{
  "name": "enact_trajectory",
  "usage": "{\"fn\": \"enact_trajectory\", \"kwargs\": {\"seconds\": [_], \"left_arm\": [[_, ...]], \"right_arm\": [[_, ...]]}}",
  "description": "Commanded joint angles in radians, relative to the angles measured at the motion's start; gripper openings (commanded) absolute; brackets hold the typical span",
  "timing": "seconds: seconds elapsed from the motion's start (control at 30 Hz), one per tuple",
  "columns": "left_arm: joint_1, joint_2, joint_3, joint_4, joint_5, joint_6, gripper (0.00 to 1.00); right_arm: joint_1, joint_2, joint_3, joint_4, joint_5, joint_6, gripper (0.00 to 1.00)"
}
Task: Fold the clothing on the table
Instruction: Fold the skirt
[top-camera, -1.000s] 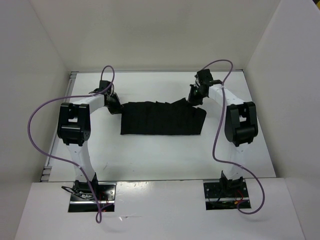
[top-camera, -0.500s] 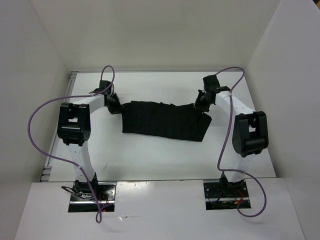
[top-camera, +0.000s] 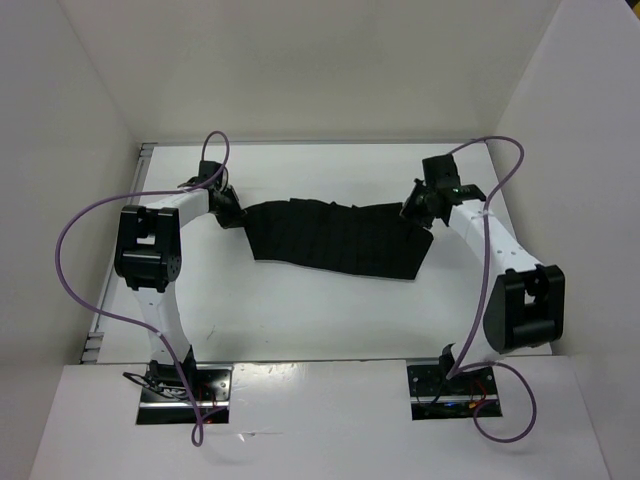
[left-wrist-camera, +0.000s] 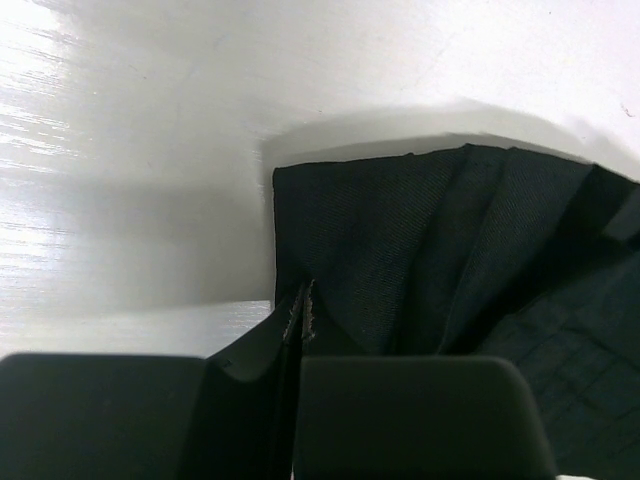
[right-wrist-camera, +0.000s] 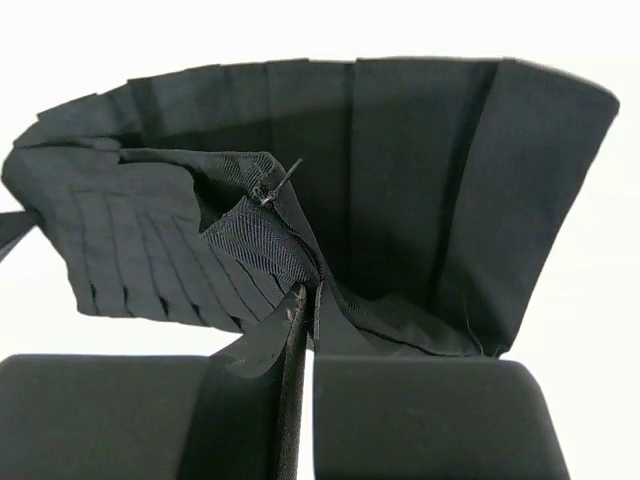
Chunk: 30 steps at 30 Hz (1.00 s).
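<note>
The clothing (top-camera: 335, 238), a black pleated skirt, is stretched between both arms over the white table (top-camera: 300, 310). My left gripper (top-camera: 230, 212) is shut on its left upper corner; in the left wrist view the fabric (left-wrist-camera: 420, 250) runs into the closed left gripper (left-wrist-camera: 302, 300). My right gripper (top-camera: 418, 208) is shut on the right upper corner, and the right end hangs slightly lower. The right wrist view shows the pleats (right-wrist-camera: 400, 180) fanning out from the closed right gripper (right-wrist-camera: 308, 300).
White walls (top-camera: 80, 180) enclose the table on the left, back and right. The right arm's elbow (top-camera: 525, 305) reaches close to the right wall. Purple cables (top-camera: 75, 230) loop beside both arms. Metal base plates (top-camera: 185, 393) sit at the near edge.
The right arm has swung out to the right, pulling the skirt's right corner with it. The garment is stretched wider and slants down to the right. The left arm has stayed put.
</note>
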Motion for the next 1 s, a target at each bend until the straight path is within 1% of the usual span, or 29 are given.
{"fn": "enact_trajectory", "kwargs": {"seconds": [0.0, 0.07, 0.1, 0.13, 0.17, 0.2, 0.23, 0.27, 0.3, 0.33, 0.37, 0.43, 0.47, 0.5, 0.53, 0.57, 0.6, 0.63, 0.67, 0.83, 0.87, 0.97], "left_arm": [[-0.009, 0.008, -0.042, -0.048, -0.042, 0.032, 0.0], [-0.009, 0.008, -0.042, -0.048, -0.033, 0.032, 0.0], [-0.009, 0.008, -0.042, -0.048, -0.033, 0.032, 0.0], [-0.009, 0.008, -0.042, -0.048, -0.022, 0.032, 0.0], [-0.009, -0.002, -0.042, -0.048, 0.005, 0.032, 0.0], [-0.009, -0.022, -0.03, -0.048, 0.022, 0.032, 0.0], [-0.009, -0.042, -0.029, -0.048, 0.036, 0.041, 0.03], [-0.009, -0.099, -0.029, -0.039, 0.047, 0.041, 0.11], [-0.018, -0.134, -0.042, -0.025, 0.063, 0.041, 0.28], [-0.018, -0.169, -0.06, -0.025, 0.064, 0.041, 0.32], [-0.027, -0.241, -0.06, -0.013, 0.073, 0.041, 0.35], [-0.039, -0.313, -0.06, -0.013, 0.108, 0.052, 0.41], [-0.053, -0.325, -0.043, -0.023, 0.132, 0.052, 0.41], [-0.073, -0.325, -0.03, -0.046, 0.198, 0.067, 0.39], [-0.085, -0.325, -0.013, -0.057, 0.232, 0.086, 0.38], [-0.099, -0.314, 0.003, -0.077, 0.267, 0.086, 0.33], [-0.111, -0.3, 0.029, -0.077, 0.328, 0.1, 0.31], [-0.137, -0.273, 0.029, -0.077, 0.35, 0.1, 0.28], [-0.151, -0.259, 0.044, -0.077, 0.364, 0.1, 0.27], [-0.205, -0.141, 0.087, -0.065, 0.409, 0.1, 0.25], [-0.214, -0.127, 0.101, -0.065, 0.419, 0.1, 0.24], [-0.226, -0.105, 0.112, -0.056, 0.432, 0.091, 0.24]], "right_arm": [[-0.01, -0.056, -0.044, -0.039, 0.072, 0.033, 0.0], [-0.01, -0.066, -0.075, -0.039, 0.072, 0.042, 0.0], [-0.01, -0.048, -0.086, -0.039, 0.063, 0.042, 0.07], [-0.01, -0.033, -0.086, -0.054, 0.063, 0.033, 0.2], [-0.01, -0.008, -0.075, -0.065, 0.063, 0.033, 0.22], [-0.01, -0.008, -0.063, -0.065, 0.063, 0.033, 0.28], [-0.01, -0.008, -0.051, -0.076, 0.081, 0.033, 0.37], [-0.01, -0.019, -0.022, -0.076, 0.102, 0.033, 0.48], [-0.01, -0.046, -0.005, -0.088, 0.122, 0.033, 0.48], [-0.01, -0.062, 0.032, -0.088, 0.161, 0.033, 0.49], [-0.01, -0.071, 0.047, -0.117, 0.175, 0.033, 0.51], [-0.01, -0.08, 0.089, -0.154, 0.205, 0.022, 0.57], [-0.01, -0.071, 0.098, -0.174, 0.219, 0.013, 0.57], [-0.01, -0.062, 0.098, -0.207, 0.23, 0.013, 0.6], [-0.01, -0.062, 0.085, -0.217, 0.23, 0.013, 0.73], [-0.019, -0.062, 0.071, -0.217, 0.23, 0.013, 0.78], [-0.019, -0.053, 0.055, -0.217, 0.212, 0.022, 0.84], [-0.028, -0.034, 0.025, -0.208, 0.183, 0.022, 0.97], [-0.029, -0.021, 0.014, -0.208, 0.17, 0.022, 1.0], [-0.048, 0.062, -0.029, -0.159, 0.113, 0.022, 1.0], [-0.059, 0.075, -0.029, -0.148, 0.1, 0.022, 1.0], [-0.081, 0.136, -0.029, -0.121, 0.061, 0.022, 1.0]]}}
